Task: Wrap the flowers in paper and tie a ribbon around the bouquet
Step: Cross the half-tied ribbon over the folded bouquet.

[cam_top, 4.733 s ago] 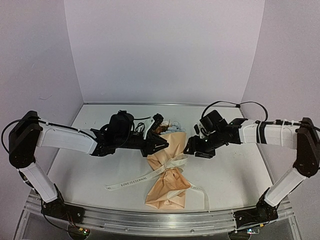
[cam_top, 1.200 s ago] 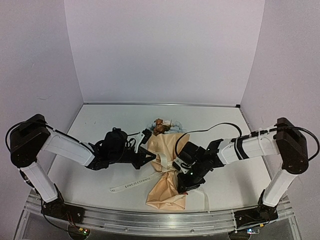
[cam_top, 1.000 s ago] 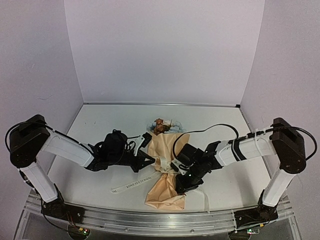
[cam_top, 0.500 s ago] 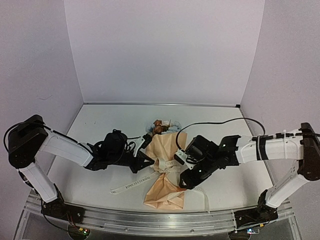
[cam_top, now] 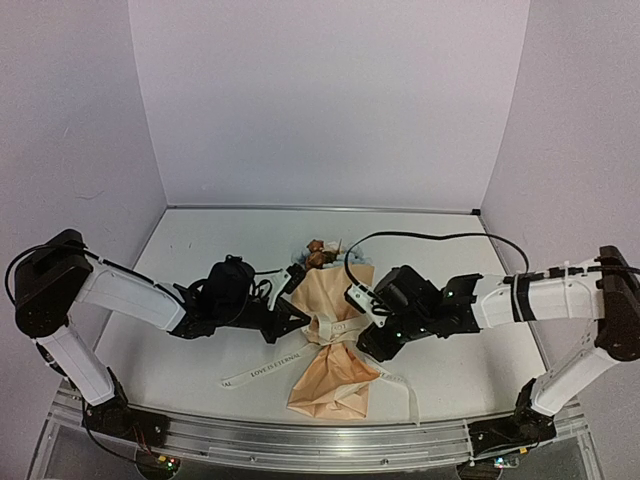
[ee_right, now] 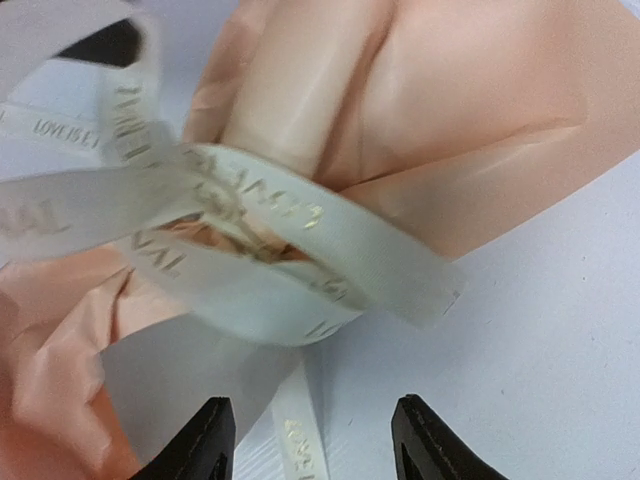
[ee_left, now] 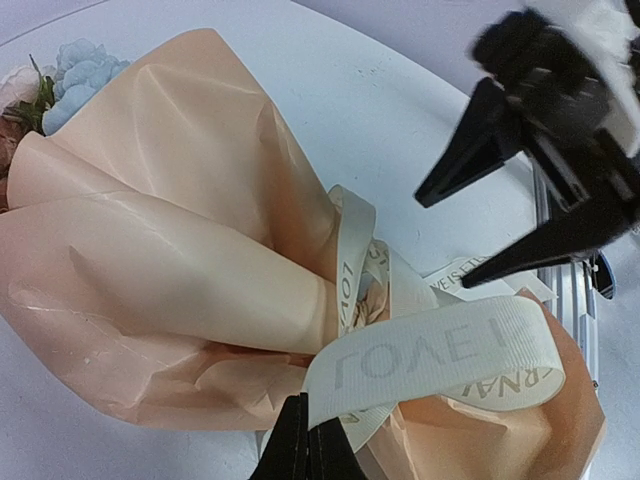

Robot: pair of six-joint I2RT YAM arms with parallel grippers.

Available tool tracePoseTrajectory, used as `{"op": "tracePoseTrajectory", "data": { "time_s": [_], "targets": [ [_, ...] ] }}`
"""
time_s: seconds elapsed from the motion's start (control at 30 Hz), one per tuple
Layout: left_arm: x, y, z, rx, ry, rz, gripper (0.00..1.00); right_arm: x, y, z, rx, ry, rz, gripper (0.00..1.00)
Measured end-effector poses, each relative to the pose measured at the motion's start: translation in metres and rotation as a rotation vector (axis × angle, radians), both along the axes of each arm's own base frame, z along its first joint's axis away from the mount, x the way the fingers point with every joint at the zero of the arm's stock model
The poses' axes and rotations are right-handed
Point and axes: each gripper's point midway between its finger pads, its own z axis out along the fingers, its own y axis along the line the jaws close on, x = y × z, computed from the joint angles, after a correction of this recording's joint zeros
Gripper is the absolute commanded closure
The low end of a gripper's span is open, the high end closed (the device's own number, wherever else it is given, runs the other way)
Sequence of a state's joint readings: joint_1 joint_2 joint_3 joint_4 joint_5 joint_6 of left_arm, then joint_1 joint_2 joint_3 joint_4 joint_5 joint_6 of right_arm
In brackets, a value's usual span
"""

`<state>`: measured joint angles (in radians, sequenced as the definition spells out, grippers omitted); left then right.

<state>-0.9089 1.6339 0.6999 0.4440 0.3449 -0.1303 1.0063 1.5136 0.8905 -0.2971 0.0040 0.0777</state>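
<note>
Left gripper [ee_left: 305, 445] pinched shut on ribbon [ee_left: 440, 355], right gripper [ee_right: 315, 440] open and empty, bouquet [cam_top: 322, 296] lay near to far, flowers [cam_top: 320, 250] at far end

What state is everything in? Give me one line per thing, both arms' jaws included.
flowers: wrapped, blooms poking out of the cone's wide end.
paper: rolled into a cone, cinched narrow.
ribbon: looped around the cinch, one strand pinched.
bouquet: lying flat on the table.
left gripper: jaws shut on the ribbon.
right gripper: jaws open, holding nothing.
</note>
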Motion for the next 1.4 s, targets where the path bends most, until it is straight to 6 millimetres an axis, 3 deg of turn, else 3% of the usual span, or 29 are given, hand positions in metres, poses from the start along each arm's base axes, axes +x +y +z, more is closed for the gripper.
{"op": "tracePoseTrajectory", "data": {
  "time_s": [0.17,0.27,0.43,0.7,1.0,1.4],
  "targets": [
    [0.0,0.0,0.002,-0.002,-0.004,-0.001,1.0,0.037,-0.004,-0.016,0.059,0.03,-0.1,0.46],
    [0.0,0.0,0.001,0.003,-0.001,-0.001,1.0,0.045,0.002,-0.017,0.103,0.028,-0.104,0.47],
    [-0.001,0.003,0.0,0.016,0.006,0.004,1.0,0.041,0.009,-0.019,0.159,0.034,-0.089,0.48],
    [-0.001,0.004,0.007,0.009,-0.001,0.007,1.0,0.021,-0.007,-0.025,0.148,0.026,-0.068,0.46],
    [0.0,0.003,0.01,0.004,-0.006,0.006,1.0,0.009,0.005,-0.019,0.147,-0.011,0.025,0.47],
    [0.001,0.001,0.014,-0.001,-0.016,0.003,1.0,0.015,0.018,-0.03,0.133,0.001,0.046,0.64]
  ]
}}
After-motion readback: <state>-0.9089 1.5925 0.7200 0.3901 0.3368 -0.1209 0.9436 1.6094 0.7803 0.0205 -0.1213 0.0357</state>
